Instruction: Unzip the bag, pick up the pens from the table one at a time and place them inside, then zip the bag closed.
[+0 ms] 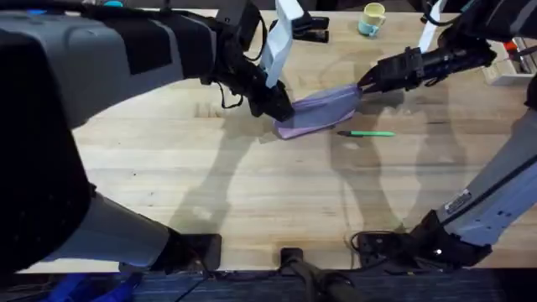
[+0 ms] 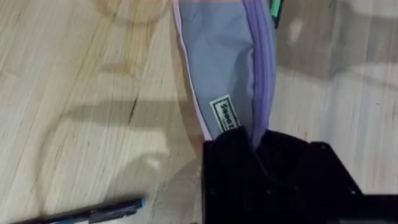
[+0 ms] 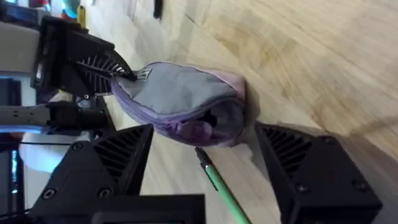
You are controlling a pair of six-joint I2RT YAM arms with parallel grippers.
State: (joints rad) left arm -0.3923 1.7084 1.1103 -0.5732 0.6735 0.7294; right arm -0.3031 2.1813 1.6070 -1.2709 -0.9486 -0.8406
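**Pouch held at one end, mouth facing the right arm**

While you read this entry, note the lavender pouch (image 1: 319,111) on the table (image 1: 252,193), long axis running between the two arms.
- Left gripper (image 1: 279,107): fingers closed on the pouch's labelled end.
- Right gripper (image 3: 205,180): fingers spread wide, holding nothing, just off the pouch's open mouth, which points toward it.
- Green pen (image 1: 367,132): beside the pouch, roughly parallel to it, nearer your right arm.
- Dark pen (image 2: 87,213): on the table near the left gripper.
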